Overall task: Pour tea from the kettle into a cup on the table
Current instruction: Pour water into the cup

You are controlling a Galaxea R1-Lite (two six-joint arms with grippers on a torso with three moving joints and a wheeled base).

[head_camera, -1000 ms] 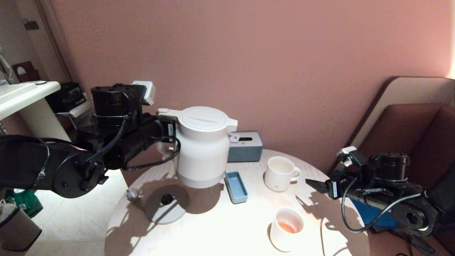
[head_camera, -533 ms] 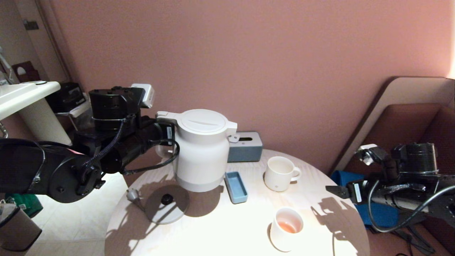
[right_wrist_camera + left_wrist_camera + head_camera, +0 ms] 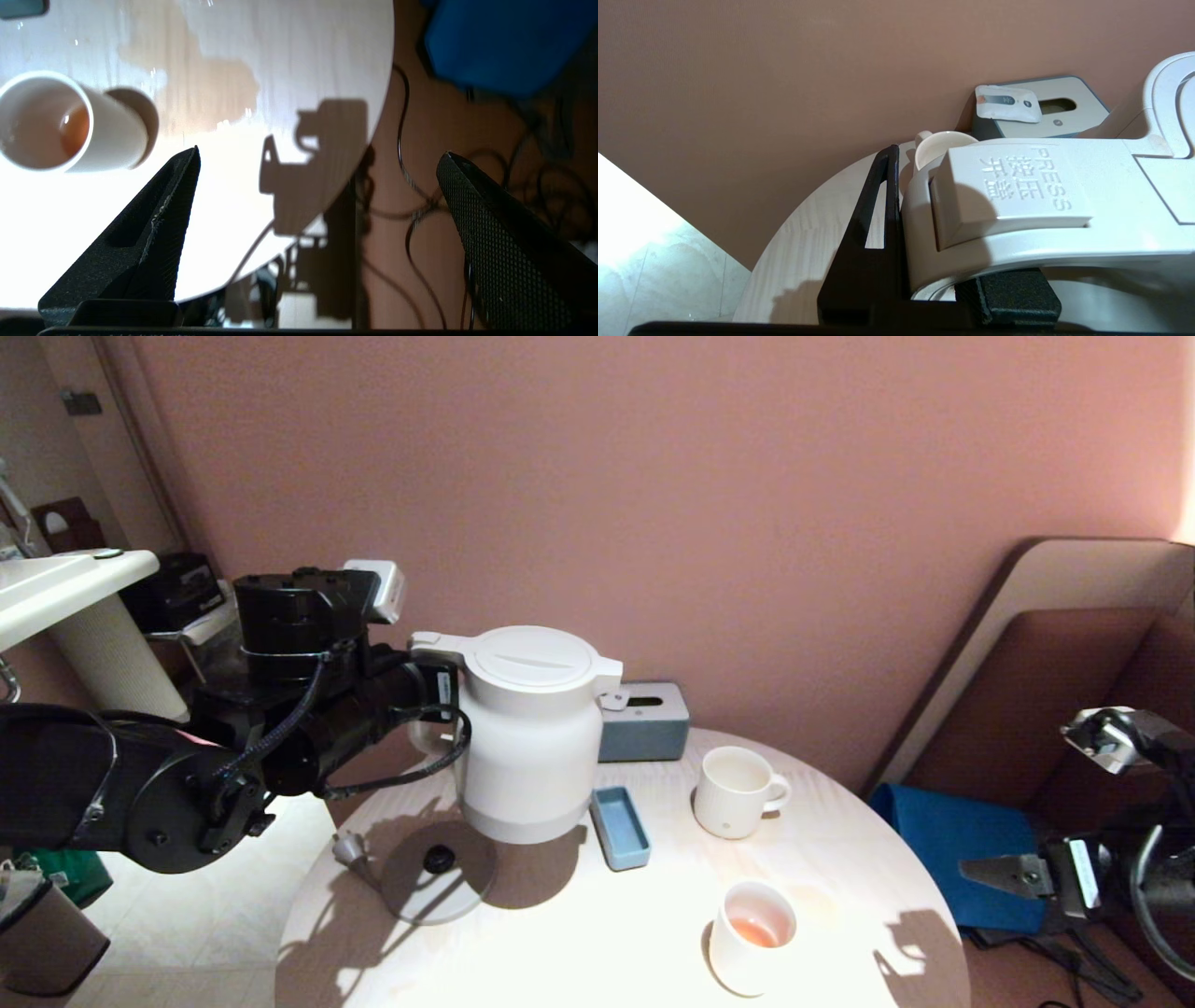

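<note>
We see the table (image 3: 579, 952) carrying, from large to small: the kettle (image 3: 532, 737), a grey box (image 3: 644, 721) at the wall, the round base (image 3: 439, 873) with its plug, the ribbed cup (image 3: 735, 793), a smooth cup (image 3: 752, 938) holding a little tea (image 3: 754, 931), and a blue tray (image 3: 621, 828) between kettle and ribbed cup. Our left gripper (image 3: 924, 280) is clenched on the kettle's handle, holding it upright over the base's far edge (its underside looks just clear of the disc). The tray lies on the straight line from kettle to ribbed cup. The right side of the table is bare out to its rim. Our right gripper (image 3: 317, 186), jaws spread wide and holding nothing, has drawn back since a second ago from beside the ribbed cup to beyond the table's right edge, over the blue cloth (image 3: 943, 835). The kettle has sunk slightly.
</note>
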